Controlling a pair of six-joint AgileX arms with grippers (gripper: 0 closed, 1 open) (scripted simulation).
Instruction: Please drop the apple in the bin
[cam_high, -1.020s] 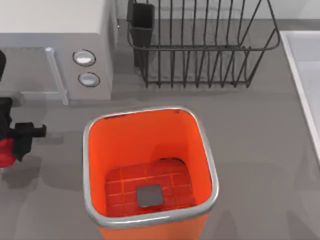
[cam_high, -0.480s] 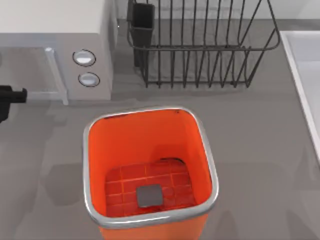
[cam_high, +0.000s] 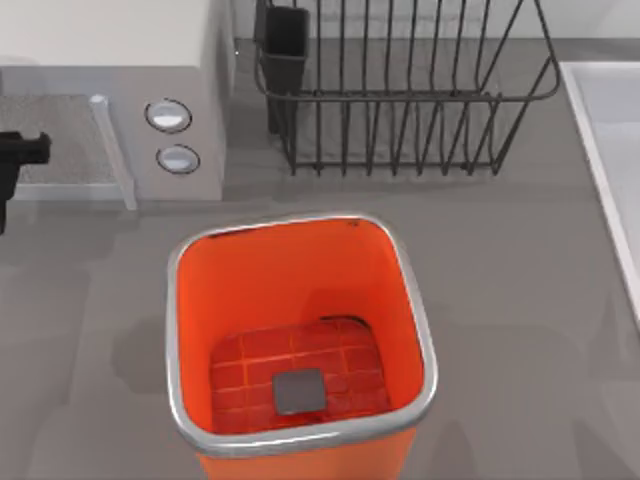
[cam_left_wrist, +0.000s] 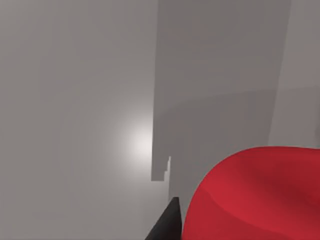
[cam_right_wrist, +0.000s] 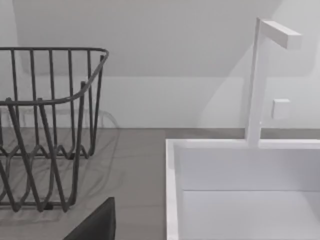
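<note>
One apple (cam_left_wrist: 260, 195), smooth and red, sits close under the left wrist camera, with a black fingertip (cam_left_wrist: 167, 225) of the left hand just beside it and grey tabletop (cam_left_wrist: 75, 100) below. Whether the left hand is clenched on the fruit cannot be told from that single finger, since the contact itself is hidden. From above, a black part of the left arm (cam_high: 20, 155) pokes in at the 9 o'clock edge of the top view, over the front of a grey microwave (cam_high: 150, 110).

At about 6 o'clock in that view stands the bin (cam_high: 420, 330), orange with a silver-grey rim, its gridded floor carrying a small grey square; nothing red lies inside it. The left arm is well apart from the bin, off toward 10 o'clock from it.

At 12 o'clock a black wire dish rack (cam_high: 420, 100) stands on the tabletop with a dark cup (cam_high: 285, 45) at its left end. A white sink (cam_right_wrist: 240, 200) with a white tap (cam_right_wrist: 257, 75) lies at 3 o'clock. The right wrist view looks over the sink and the rack's end, with a dark finger (cam_right_wrist: 97, 225) of the right hand low in the picture; its state cannot be told.
</note>
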